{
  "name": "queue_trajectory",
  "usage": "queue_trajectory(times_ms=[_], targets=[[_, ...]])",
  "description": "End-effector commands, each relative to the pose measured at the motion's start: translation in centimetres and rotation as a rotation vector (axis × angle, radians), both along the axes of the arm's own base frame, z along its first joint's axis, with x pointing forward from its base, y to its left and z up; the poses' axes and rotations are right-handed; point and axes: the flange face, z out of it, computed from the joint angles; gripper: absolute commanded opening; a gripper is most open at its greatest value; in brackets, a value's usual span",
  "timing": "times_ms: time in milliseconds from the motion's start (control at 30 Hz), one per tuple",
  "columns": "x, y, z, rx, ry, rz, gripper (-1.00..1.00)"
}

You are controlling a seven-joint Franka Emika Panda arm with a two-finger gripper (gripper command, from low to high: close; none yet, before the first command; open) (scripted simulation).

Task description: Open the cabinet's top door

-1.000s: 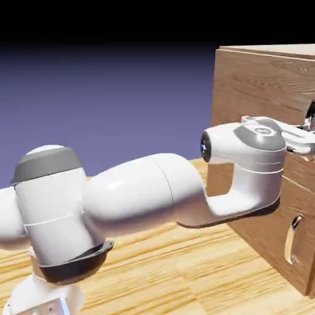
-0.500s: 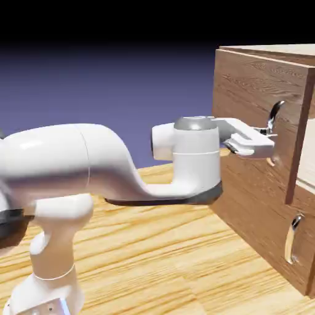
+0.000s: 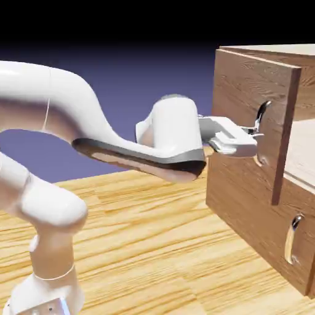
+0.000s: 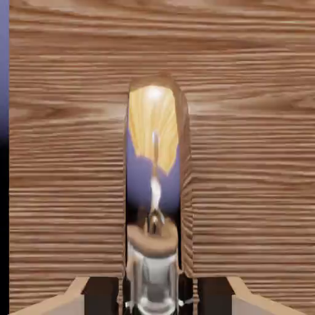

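The white arm (image 3: 92, 123) reaches across the wooden desk (image 3: 154, 246) to the brown cabinet (image 3: 246, 203). Its gripper (image 3: 253, 130) is closed on the silver handle (image 3: 263, 114) of the top door (image 3: 252, 117), which stands partly open. The bottom door (image 3: 258, 227) is closed.

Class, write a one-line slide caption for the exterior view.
White arm's gripper shut on the handle of the top door, which stands ajar from the cabinet.
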Motion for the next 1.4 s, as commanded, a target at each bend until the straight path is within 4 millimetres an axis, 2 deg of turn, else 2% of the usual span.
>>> queue_trajectory(times_ms=[0,267,500,1000,1367], targets=[[-0.7,0.5,0.0,-0.001,0.0,-0.016,-1.0],[-6.6,5.3,0.0,-0.001,0.0,-0.159,-1.0],[-10.4,9.2,0.0,-0.001,0.0,-0.262,-1.0],[-15.9,16.9,0.0,-0.001,0.0,-0.44,-1.0],[-19.5,24.1,0.0,-0.001,0.001,-0.593,-1.0]])
